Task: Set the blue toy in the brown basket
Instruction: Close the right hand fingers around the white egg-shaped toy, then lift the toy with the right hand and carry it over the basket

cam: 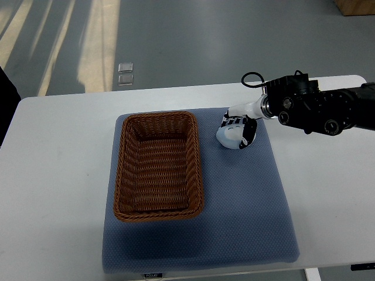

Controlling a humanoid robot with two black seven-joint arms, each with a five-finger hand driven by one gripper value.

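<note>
A pale blue toy [226, 137] lies on the blue mat [246, 205], just right of the brown wicker basket [198, 170]. My right hand [239, 130], white and black, comes in from the right edge and sits on top of the toy with its fingers curled around it. The toy rests on the mat near the mat's far right corner. Part of the toy is hidden under the hand. The basket is empty and stands on the left half of the mat. My left arm is not in view.
The mat lies on a white table [53, 175]. The table's far edge runs just behind the hand, with grey floor beyond. My dark forearm [316, 108] hangs over the table's far right part.
</note>
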